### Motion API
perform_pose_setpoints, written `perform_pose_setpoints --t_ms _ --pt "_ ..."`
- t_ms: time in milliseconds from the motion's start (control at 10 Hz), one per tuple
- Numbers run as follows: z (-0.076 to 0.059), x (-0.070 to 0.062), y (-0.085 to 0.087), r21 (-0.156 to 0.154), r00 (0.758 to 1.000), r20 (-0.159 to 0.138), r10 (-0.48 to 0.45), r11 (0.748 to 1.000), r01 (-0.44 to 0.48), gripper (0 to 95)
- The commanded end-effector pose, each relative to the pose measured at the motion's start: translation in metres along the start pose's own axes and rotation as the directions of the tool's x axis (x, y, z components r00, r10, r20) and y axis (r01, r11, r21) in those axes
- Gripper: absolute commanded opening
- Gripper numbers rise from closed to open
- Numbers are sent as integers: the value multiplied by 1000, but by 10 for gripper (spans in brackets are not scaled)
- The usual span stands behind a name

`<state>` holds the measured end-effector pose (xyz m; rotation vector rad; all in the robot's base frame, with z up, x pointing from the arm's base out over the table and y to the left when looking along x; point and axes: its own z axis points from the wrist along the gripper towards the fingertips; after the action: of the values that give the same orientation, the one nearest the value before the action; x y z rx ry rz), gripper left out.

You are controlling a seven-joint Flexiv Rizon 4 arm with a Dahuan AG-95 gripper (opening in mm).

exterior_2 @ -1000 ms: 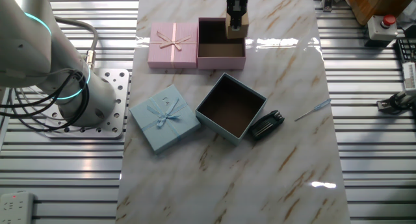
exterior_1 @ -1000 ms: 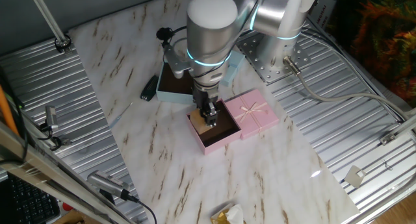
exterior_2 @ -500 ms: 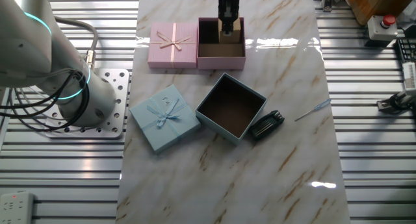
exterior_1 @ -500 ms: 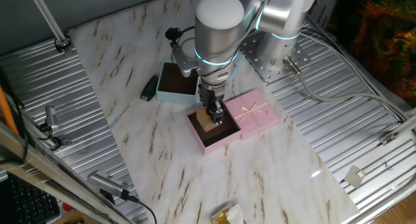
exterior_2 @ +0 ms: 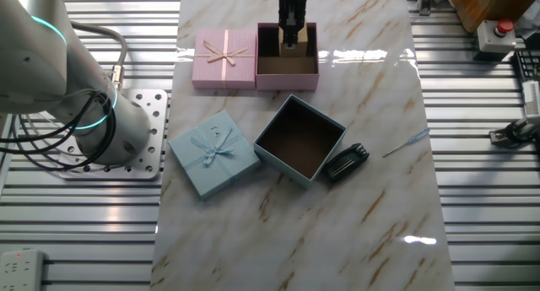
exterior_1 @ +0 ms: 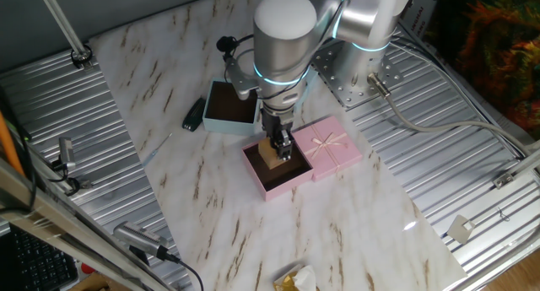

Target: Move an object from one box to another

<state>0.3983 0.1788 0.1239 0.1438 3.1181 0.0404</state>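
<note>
Both fixed views show the gripper lowered into the pink box, its fingers clenched on the small tan block, which sits inside that box's dark brown interior near one wall. Beside the pink box lies its pink lid with a cream bow. The light-blue box stands open, its dark interior holding nothing, on the veined marble tabletop.
</note>
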Motion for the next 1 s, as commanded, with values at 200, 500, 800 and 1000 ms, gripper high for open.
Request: perform_pose_setpoints --t_ms 200,500,800,1000 --pt "4 7 -4 -1 1000 -1 -2 1000 2 0" --pt "8 6 -5 -1 1000 4 -5 1000 5 0" --pt "16 1 -7 2 1000 13 -13 1000 13 0" --pt "18 -2 -7 -1 1000 16 -12 1000 12 0"
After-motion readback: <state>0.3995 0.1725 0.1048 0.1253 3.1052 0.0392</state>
